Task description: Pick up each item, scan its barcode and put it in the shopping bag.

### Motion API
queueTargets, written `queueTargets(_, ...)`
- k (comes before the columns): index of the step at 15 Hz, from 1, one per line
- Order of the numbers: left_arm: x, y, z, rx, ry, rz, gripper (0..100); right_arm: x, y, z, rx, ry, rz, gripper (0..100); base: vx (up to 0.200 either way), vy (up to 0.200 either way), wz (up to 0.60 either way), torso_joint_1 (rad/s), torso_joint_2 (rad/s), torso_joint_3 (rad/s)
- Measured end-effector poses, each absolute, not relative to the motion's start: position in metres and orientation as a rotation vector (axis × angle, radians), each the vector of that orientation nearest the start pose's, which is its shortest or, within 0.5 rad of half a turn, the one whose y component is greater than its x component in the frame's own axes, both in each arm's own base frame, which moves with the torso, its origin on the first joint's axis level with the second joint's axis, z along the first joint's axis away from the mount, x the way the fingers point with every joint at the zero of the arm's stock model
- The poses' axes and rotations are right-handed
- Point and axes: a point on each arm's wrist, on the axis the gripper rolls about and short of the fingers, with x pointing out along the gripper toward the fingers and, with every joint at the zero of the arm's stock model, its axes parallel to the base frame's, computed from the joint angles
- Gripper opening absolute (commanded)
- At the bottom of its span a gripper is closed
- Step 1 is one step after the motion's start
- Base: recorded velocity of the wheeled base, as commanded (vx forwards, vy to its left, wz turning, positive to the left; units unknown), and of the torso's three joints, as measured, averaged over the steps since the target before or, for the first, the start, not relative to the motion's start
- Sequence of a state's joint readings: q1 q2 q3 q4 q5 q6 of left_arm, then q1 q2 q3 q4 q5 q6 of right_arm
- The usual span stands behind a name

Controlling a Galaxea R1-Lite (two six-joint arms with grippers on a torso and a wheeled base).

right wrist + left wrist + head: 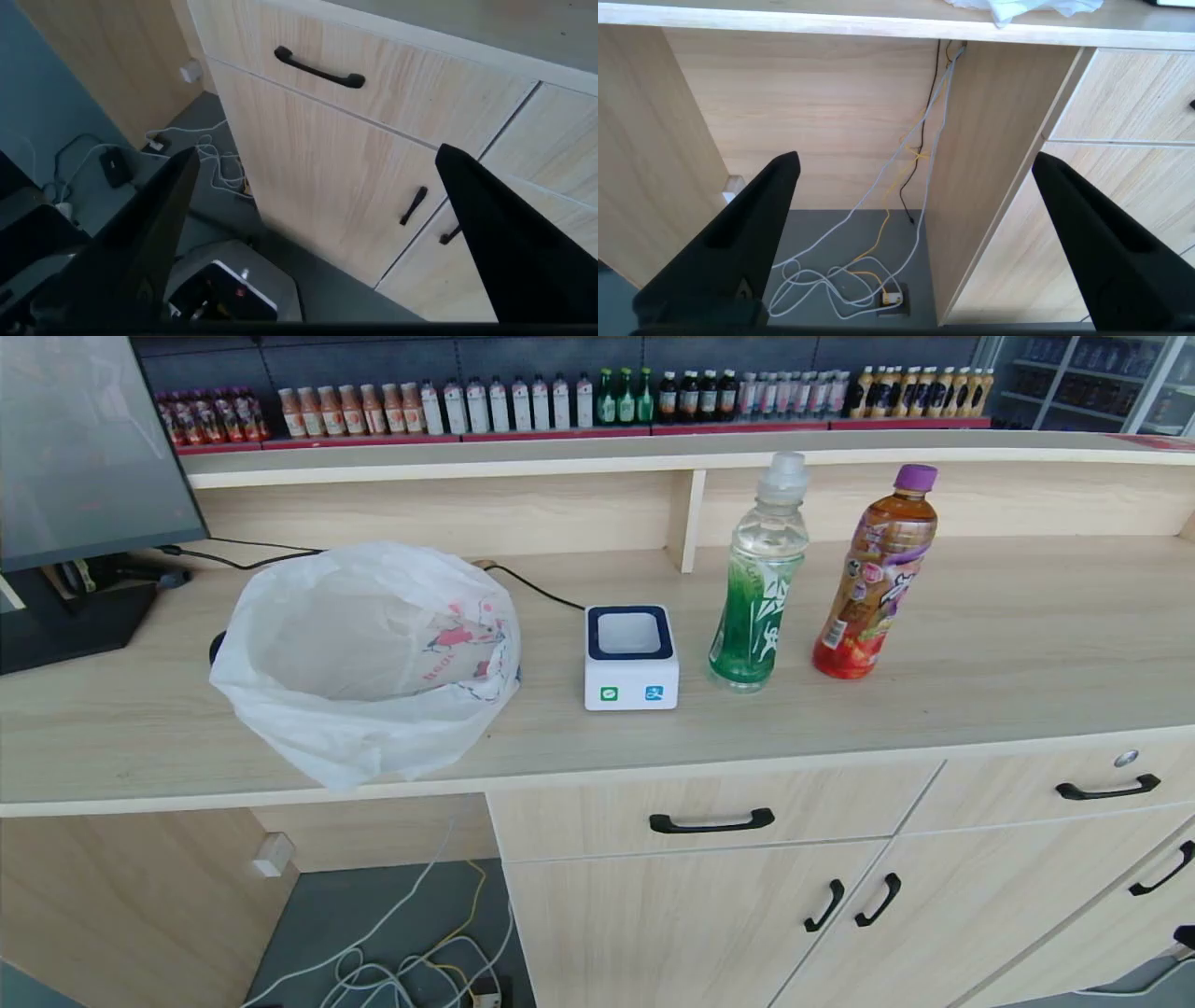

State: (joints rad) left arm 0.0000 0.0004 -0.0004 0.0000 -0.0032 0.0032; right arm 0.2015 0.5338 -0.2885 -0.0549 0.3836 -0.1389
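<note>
On the wooden counter point(1027, 644) stand two bottles: a clear one with a green label point(758, 581) and, to its right, a brown tea bottle with a purple cap point(876, 575). A white barcode scanner box point(630, 656) sits left of them. Further left, the white shopping bag point(369, 653) lies open on the counter. My left gripper point(915, 243) hangs open below counter height, facing the leg space and loose cables point(850, 271). My right gripper point(318, 243) is open too, low in front of the cabinet doors point(346, 177).
A dark monitor point(84, 439) stands at the counter's far left, with a cable point(532, 583) running to the scanner. Drawers and doors with black handles point(711, 822) sit under the counter. A raised shelf point(653, 453) backs the counter, with stocked bottle shelves behind.
</note>
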Motion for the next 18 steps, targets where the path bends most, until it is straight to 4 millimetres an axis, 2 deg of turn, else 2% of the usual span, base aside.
queueTargets(4, -0.023, 0.000, 0.076, 0.003, 0.000, -0.003, 100, 0.064, 0.024, 0.181, -0.134, 0.174, 0.619, 100, 0.000, 0.000, 0.00, 0.000, 0.00, 0.000)
queueTargets(9, -0.023, 0.000, 0.076, 0.003, 0.000, -0.003, 100, 0.129, 0.041, 0.187, -0.171, 0.022, 0.574, 100, 0.000, 0.000, 0.00, 0.000, 0.00, 0.000)
queueTargets(13, -0.023, 0.000, 0.076, 0.003, 0.000, -0.003, 100, 0.165, 0.050, 0.189, -0.170, 0.043, 0.532, 100, 0.000, 0.000, 0.00, 0.000, 0.00, 0.000)
queueTargets(18, -0.023, 0.000, 0.076, 0.003, 0.000, -0.003, 100, 0.198, 0.068, 0.200, -0.143, -0.128, 0.541, 100, 0.000, 0.000, 0.00, 0.000, 0.00, 0.000)
